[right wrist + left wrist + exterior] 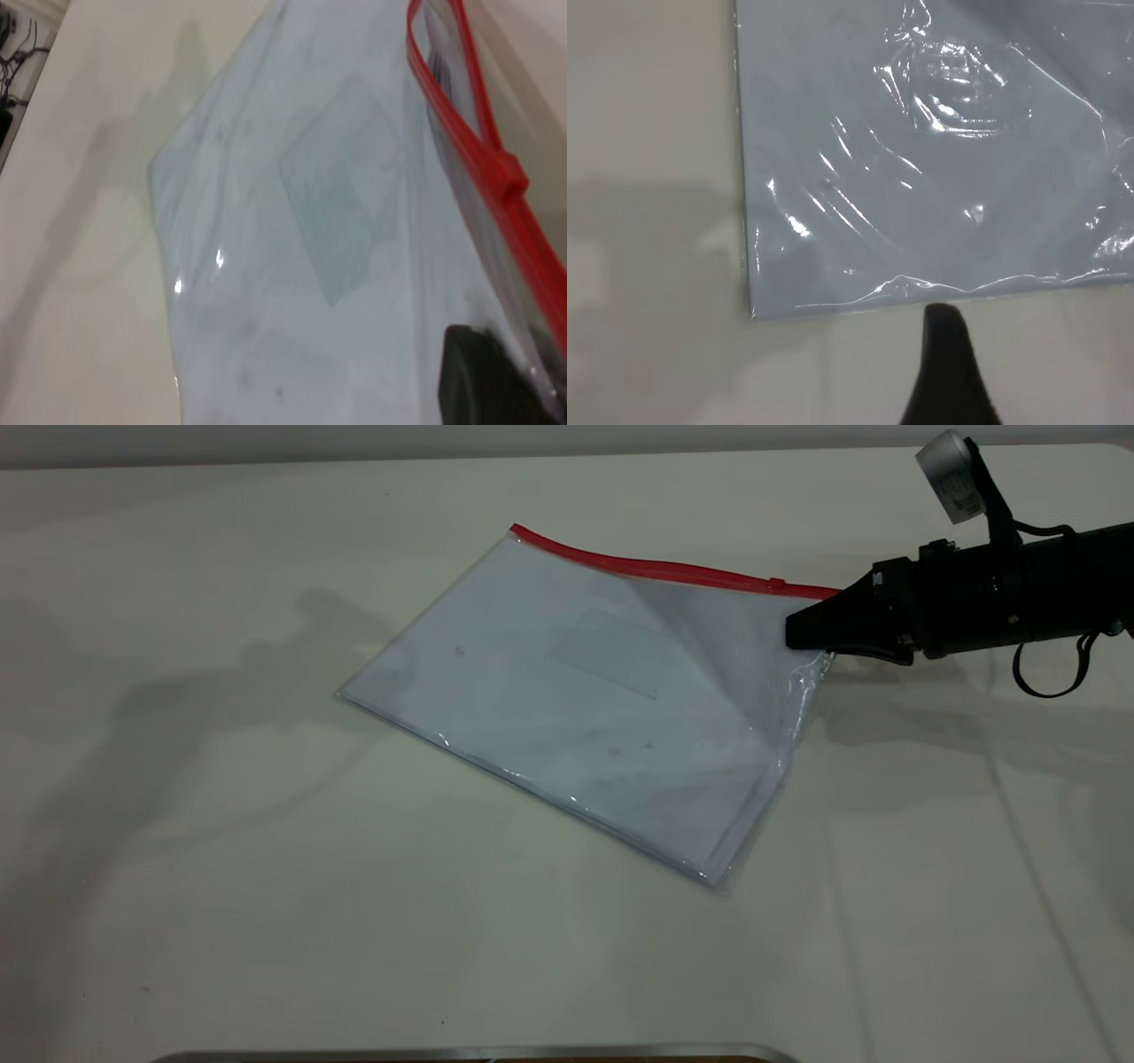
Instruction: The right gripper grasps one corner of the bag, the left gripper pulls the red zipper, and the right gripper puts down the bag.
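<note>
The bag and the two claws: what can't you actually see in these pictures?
- Left gripper: absent from the exterior view; its wrist view shows one dark finger, the rest cut off by the frame.
- Right gripper: its tips meet the bag at the corner; its own body hides the contact.
- Red zipper: its right end is hidden behind that gripper.

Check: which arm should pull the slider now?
Left. The right gripper is shut on the bag corner beside the red zipper, lifting it. The left gripper hovers free at the bag's far edge, though it must travel.
</note>
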### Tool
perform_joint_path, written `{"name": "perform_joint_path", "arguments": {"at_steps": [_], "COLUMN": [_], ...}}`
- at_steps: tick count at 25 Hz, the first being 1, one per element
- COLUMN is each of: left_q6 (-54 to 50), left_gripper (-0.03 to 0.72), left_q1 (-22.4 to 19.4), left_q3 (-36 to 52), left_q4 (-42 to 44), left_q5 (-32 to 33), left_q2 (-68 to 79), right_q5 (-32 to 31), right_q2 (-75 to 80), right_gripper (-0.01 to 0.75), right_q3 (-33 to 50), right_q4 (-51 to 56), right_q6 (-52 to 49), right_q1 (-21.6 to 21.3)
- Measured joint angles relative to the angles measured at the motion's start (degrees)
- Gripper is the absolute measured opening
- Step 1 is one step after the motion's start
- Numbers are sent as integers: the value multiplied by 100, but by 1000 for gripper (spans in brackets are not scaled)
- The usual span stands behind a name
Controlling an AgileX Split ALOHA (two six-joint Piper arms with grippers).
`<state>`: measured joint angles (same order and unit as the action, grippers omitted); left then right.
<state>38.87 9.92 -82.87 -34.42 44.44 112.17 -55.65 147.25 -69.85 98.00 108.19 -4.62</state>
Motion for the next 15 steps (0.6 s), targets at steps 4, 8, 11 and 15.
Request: {"name": "perform_joint_path", "arguments": {"at_steps": [4, 8, 11, 15], "left_q6": [30, 483, 945, 1395], "left_gripper": [582, 582, 582, 582], "left_q1": [0, 16, 107, 320], "left_q3": [0, -6, -34, -34], "left_q4": [0, 0, -69, -239], "left_q5": [46, 142, 135, 119], "left_q2": [0, 0, 49, 236], "right_q5": [0, -14, -232, -837], "right_q2": [-38, -329, -587, -757], "right_gripper": [33, 33, 33, 33], "right_q3": [-12, -230, -596, -1211], "right_q4": [-322, -1292, -2222, -3102], "right_q6": [29, -173, -723, -1484], "right_q1": [5, 11, 11, 34]}}
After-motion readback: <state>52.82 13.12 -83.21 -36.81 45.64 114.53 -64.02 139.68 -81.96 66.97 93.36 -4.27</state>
